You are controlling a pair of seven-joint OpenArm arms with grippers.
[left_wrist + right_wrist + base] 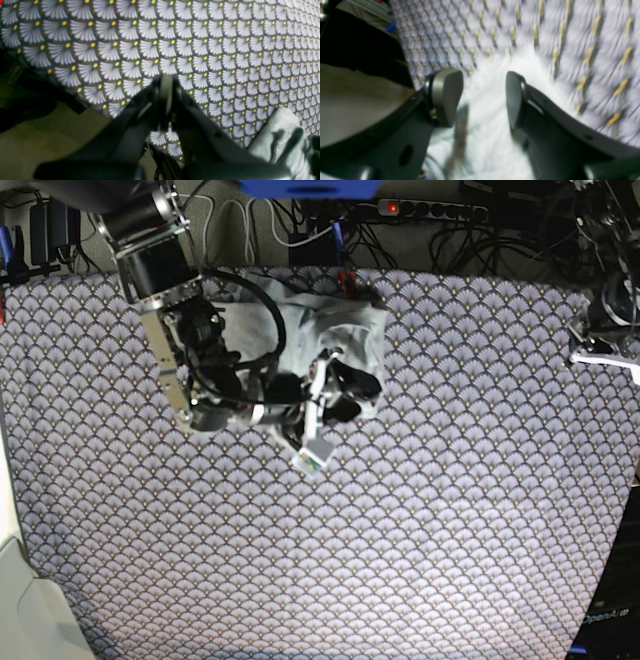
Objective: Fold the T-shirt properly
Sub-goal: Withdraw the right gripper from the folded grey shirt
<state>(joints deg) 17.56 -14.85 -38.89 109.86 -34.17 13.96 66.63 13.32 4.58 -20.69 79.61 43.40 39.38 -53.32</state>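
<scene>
1. Scallop-pattern tablecloth covers the whole table; near half bare.
2. Right gripper mid-table on the base view's left, jaws spread wide, nothing pinched; blurred pale cloth lies under and between the fingers.
3. T-shirt, light grey, folded into a rough rectangle at the far edge, partly under the right arm.
4. Left gripper at the base view's far right edge, clenched tight with nothing in it, over bare cloth.
5. Cables and a power strip behind the table.
</scene>
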